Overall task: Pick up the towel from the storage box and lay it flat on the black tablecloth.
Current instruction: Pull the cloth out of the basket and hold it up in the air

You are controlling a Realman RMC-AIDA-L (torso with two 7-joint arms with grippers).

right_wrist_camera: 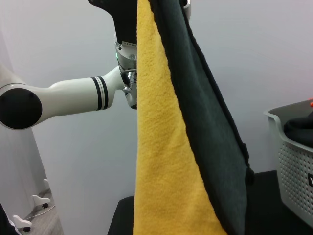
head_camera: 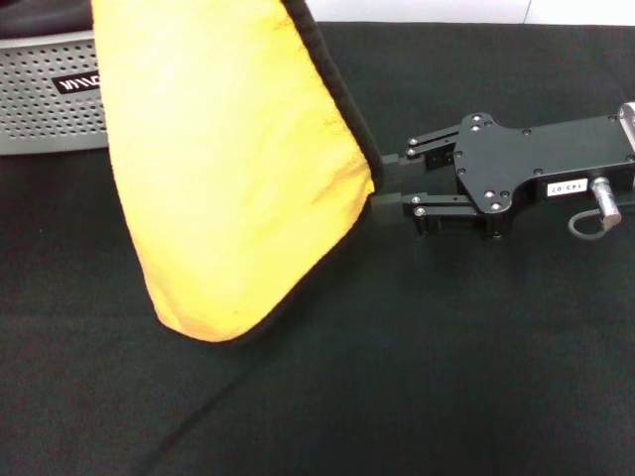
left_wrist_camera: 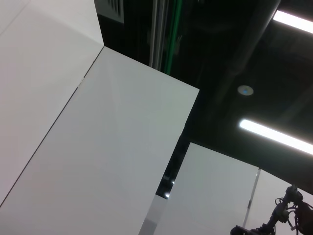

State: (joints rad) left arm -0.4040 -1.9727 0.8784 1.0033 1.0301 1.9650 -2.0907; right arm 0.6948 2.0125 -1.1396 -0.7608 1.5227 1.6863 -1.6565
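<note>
Black tablecloth (head_camera: 417,357) creased; towel (head_camera: 228,169) hangs above.

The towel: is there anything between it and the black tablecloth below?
Nothing visible. The towel hangs in the air over bare black tablecloth; the right gripper is at its edge, and the storage box stands behind.

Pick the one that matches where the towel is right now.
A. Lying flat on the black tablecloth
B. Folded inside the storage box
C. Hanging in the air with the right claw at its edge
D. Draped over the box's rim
C: the towel hangs clear above the tablecloth, its top out of the head view, and the right claw meets its black-trimmed edge; the box stands behind it.
</note>
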